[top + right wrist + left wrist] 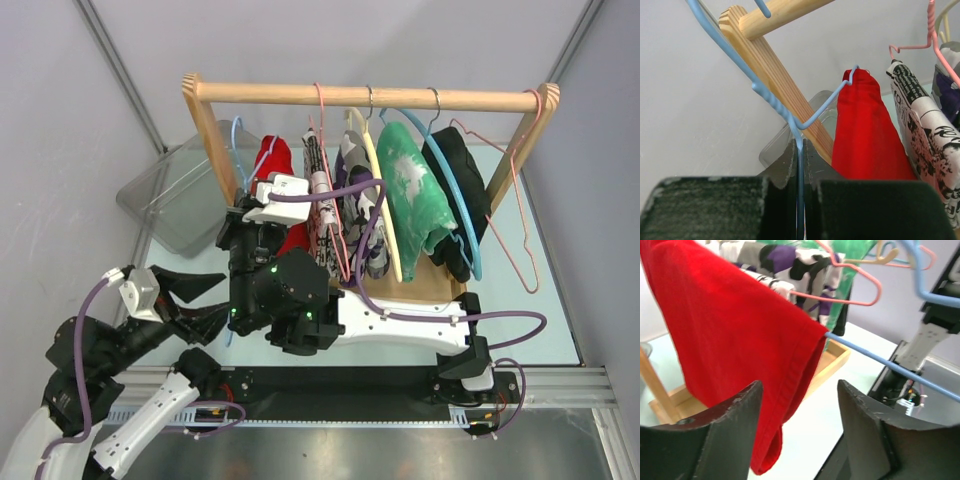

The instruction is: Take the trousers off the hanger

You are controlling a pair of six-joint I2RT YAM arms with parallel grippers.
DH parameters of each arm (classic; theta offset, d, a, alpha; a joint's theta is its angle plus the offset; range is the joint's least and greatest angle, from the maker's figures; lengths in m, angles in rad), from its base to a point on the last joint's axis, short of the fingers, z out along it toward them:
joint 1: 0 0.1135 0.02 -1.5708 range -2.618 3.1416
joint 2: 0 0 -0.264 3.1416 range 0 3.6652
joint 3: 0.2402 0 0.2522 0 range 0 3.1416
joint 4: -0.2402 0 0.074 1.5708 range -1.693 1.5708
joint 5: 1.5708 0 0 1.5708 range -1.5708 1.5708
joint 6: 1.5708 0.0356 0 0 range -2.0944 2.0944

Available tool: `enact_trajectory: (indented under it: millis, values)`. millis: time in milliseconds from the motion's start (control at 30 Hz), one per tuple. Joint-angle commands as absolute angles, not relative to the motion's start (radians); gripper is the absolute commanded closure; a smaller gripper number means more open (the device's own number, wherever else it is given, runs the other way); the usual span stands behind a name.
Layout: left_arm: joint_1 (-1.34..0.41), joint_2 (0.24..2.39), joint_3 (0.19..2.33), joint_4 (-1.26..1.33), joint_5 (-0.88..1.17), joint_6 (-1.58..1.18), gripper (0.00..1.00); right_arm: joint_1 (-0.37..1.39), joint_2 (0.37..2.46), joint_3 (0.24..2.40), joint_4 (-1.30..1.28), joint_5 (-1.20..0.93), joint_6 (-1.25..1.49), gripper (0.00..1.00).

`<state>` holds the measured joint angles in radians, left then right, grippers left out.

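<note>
Red trousers (272, 160) hang folded over a light blue wire hanger (237, 135) held off the wooden rail (370, 96), near its left end. My right gripper (800, 143) is shut on the blue hanger (771, 95) just below its twisted neck, and the red trousers (865, 130) hang to its right. In the top view this gripper (243, 213) sits beside the red cloth. My left gripper (800, 385) is open, and the lower hem of the red trousers (730, 340) hangs between and beyond its fingers without touching them. The hanger's bottom bar (880, 362) sticks out of the fold. The left gripper (222, 294) is low, at the left.
On the rail hang a newspaper-print garment (320, 180), a purple-patterned one (355, 170), a green one (410, 190), a black one (458, 190) and an empty pink hanger (520, 220). A clear plastic bin (175, 200) lies behind the rack's left post (215, 150). The rack's wooden base (832, 362) lies under the clothes.
</note>
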<state>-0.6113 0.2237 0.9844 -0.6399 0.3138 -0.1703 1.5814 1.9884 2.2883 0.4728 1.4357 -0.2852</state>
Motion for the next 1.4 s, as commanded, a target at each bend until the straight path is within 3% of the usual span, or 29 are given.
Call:
enact_trajectory:
  millis: [0,300,467,600,833,1133,1367]
  values:
    - [-0.615,0.268,0.968,-0.649,0.235,-0.138,0.35,1.582,1.890,2.301,0.495,1.321,-0.215,1.00]
    - [-0.615,0.339,0.946,-0.532,0.170,-0.138,0.43,1.583,1.868,2.273,0.512,1.310,-0.201,1.00]
    - [-0.615,0.330,0.963,-0.526,0.077,-0.137,0.52,1.588,1.859,2.254,0.511,1.312,-0.198,1.00]
    - [-0.615,0.334,0.962,-0.485,0.081,-0.143,0.53,1.588,1.852,2.246,0.515,1.313,-0.181,1.00]
    - [-0.615,0.353,0.948,-0.433,0.074,-0.129,0.43,1.591,1.861,2.258,0.540,1.348,-0.167,1.00]
    - [-0.615,0.397,0.937,-0.350,0.060,-0.120,0.37,1.600,1.893,2.279,0.587,1.371,-0.166,1.00]
    - [-0.615,0.417,0.930,-0.336,0.155,-0.086,0.30,1.598,1.901,2.293,0.542,1.361,-0.117,1.00]
